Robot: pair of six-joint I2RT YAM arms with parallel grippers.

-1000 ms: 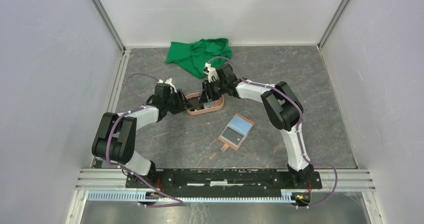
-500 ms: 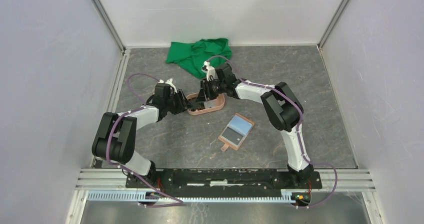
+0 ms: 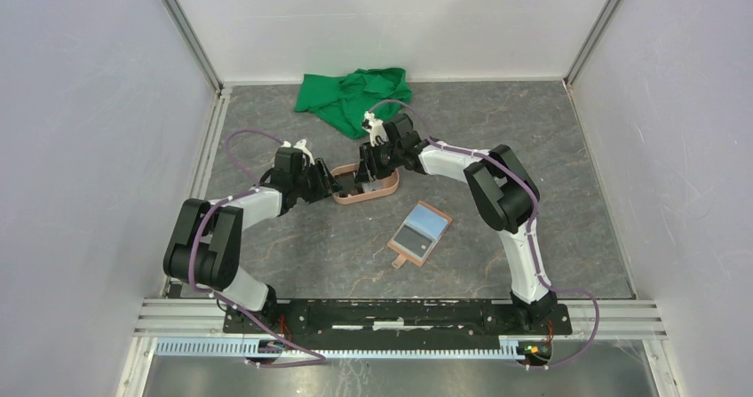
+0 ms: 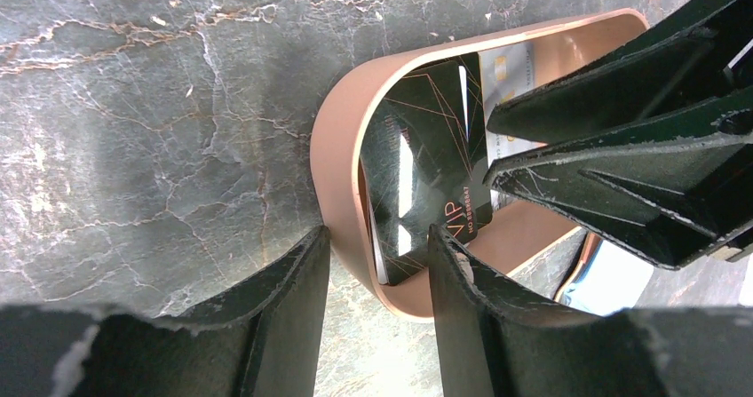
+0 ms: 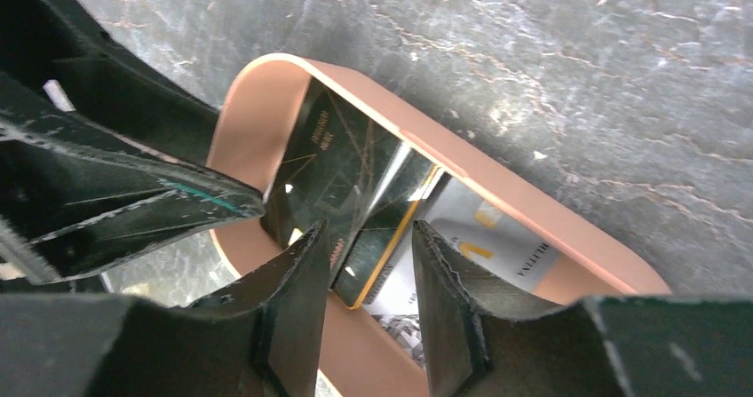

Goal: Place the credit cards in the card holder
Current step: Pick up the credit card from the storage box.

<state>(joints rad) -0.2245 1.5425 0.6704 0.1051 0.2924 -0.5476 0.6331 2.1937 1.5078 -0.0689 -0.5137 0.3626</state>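
Note:
A salmon-pink tray [image 3: 388, 190] holds several credit cards. A black VIP card [image 4: 426, 157] leans against its curved end, with a pale card [image 4: 506, 77] flat behind it. My left gripper [image 4: 377, 237] is open and straddles the tray wall [image 4: 333, 148], one finger outside and one inside. My right gripper [image 5: 370, 230] is open inside the tray, and the corner of a gold-edged black card [image 5: 391, 237] lies between its fingers above a white card [image 5: 497, 237]. The tan card holder [image 3: 420, 234] lies open on the table, showing a light blue card.
A crumpled green cloth [image 3: 355, 95] lies at the back of the grey marbled table. Both grippers [image 3: 346, 179] crowd the tray from opposite ends, their fingers close together. White walls enclose the table on three sides.
The right wrist has shifted slightly over the tray. The left arm, tray and card holder have stayed where they were.

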